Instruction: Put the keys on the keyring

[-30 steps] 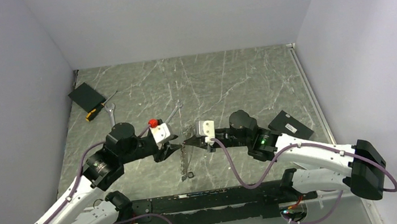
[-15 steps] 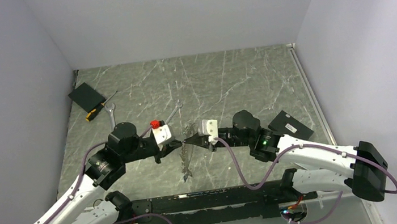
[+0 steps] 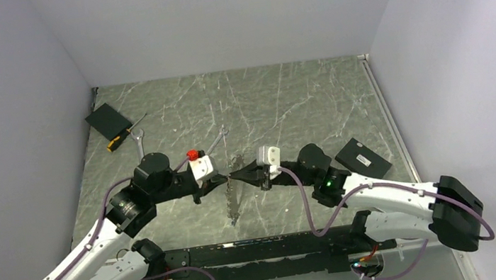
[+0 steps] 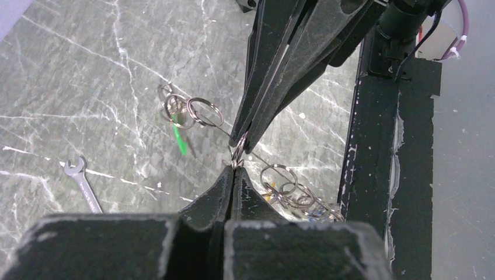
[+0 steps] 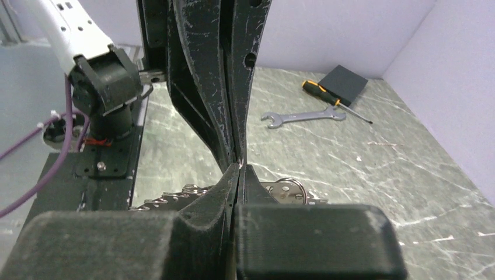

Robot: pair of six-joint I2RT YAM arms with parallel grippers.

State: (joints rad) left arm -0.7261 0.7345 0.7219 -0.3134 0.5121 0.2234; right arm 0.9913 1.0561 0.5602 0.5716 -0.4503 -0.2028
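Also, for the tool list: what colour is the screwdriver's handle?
Orange and black handle; clearest in the right wrist view.

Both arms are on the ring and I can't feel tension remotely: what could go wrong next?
1. The left gripper and right gripper are shut tip to tip on one short stretch of the keyring; pulling apart could tear it from one grip.
2. The rest trails loose, with the green key apparently on it; it may swing or snag a finger.
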